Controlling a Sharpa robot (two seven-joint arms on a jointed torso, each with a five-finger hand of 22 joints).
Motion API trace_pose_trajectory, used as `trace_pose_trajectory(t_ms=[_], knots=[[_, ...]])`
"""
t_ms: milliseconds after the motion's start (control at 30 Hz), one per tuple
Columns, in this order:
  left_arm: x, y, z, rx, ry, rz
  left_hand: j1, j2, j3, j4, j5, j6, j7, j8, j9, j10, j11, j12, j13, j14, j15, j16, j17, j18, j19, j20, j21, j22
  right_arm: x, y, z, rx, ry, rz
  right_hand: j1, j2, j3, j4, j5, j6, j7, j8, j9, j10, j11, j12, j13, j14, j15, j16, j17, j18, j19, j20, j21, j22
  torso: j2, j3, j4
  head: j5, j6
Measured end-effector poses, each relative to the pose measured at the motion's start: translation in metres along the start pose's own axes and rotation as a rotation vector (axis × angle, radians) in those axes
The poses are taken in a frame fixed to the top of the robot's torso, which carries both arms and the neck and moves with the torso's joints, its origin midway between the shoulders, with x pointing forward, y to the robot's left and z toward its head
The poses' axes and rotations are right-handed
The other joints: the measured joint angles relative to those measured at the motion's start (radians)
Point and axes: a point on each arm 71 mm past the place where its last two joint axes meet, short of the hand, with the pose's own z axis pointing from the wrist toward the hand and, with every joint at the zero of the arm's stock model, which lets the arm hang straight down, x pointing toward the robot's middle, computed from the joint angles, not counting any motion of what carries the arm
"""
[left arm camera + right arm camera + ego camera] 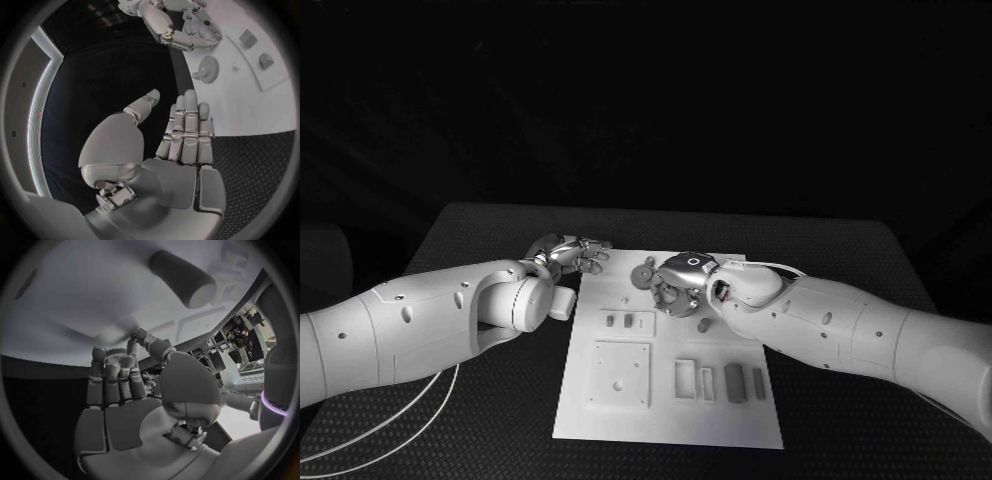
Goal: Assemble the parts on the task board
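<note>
Task board point(668, 415) lies mid-tabletop, a gear-like part point(207, 68) near its far edge; my right hand point(681, 285) hovers there, fingers curled on nothing I can see, left hand point(568, 255) open beside the board, so I'd descend slowly.

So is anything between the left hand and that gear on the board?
Nothing visible. The left hand is open, and the bare task board lies between its fingertips and the gear. The right hand is beyond the gear.
</note>
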Motion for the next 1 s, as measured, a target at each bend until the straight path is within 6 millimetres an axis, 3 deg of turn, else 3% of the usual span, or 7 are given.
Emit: trace_pose_trajectory(t_ms=[367, 767, 1000], knots=[[0.0, 0.002, 0.0, -0.018, 0.03, 0.023, -0.024, -0.006, -0.01, 0.014, 0.0, 0.0, 0.0, 0.0, -0.006, 0.007, -0.007, 0.011, -0.002, 0.005, -0.003, 0.0, 0.009, 0.0, 0.0, 0.0, 0.0, 0.002, -0.016, 0.0, -0.007, 0.003, -0.08, 0.023, -0.026, -0.01, 0.031, -0.004, 0.047, 0.003, 0.003, -0.012, 0.0, 0.013, 0.001, -0.009, -0.007, 0.012, -0.004, -0.007, -0.002, 0.0, 0.015, -0.003, -0.004, -0.005, 0.0, 0.0012, -0.0016, 0.002, 0.006], [0.006, 0.005, 0.0, -0.073, 0.086, 0.083, -0.042, -0.019, -0.012, 0.031, -0.004, -0.003, -0.003, 0.009, -0.012, 0.011, -0.011, 0.016, -0.012, 0.007, 0.0, -0.016, 0.015, 0.0, 0.0, 0.0, -0.004, 0.002, -0.046, 0.004, -0.01, 0.006, -0.175, 0.073, -0.032, -0.012, 0.034, -0.001, 0.051, 0.004, 0.003, -0.016, 0.003, 0.013, 0.002, -0.009, -0.007, 0.018, -0.004, -0.011, -0.003, 0.0, 0.016, -0.002, -0.004, -0.006, -0.001, 0.0015, -0.0016, 0.001, 0.014], [0.014, 0.007, 0.0, -0.097, 0.128, 0.096, -0.042, -0.019, -0.011, 0.031, -0.004, 0.007, -0.013, 0.01, -0.017, -0.001, 0.001, -0.007, -0.028, -0.003, 0.01, -0.04, 0.015, 0.0, 0.0, 0.0, -0.012, 0.002, -0.059, 0.01, -0.008, -0.001, -0.206, 0.092, -0.032, -0.012, 0.034, -0.001, 0.051, 0.003, 0.003, -0.016, 0.004, 0.013, 0.002, -0.009, -0.008, 0.018, -0.004, -0.011, -0.003, 0.0, 0.016, -0.002, -0.004, -0.006, -0.001, 0.0016, -0.0017, 0.0, 0.018]])
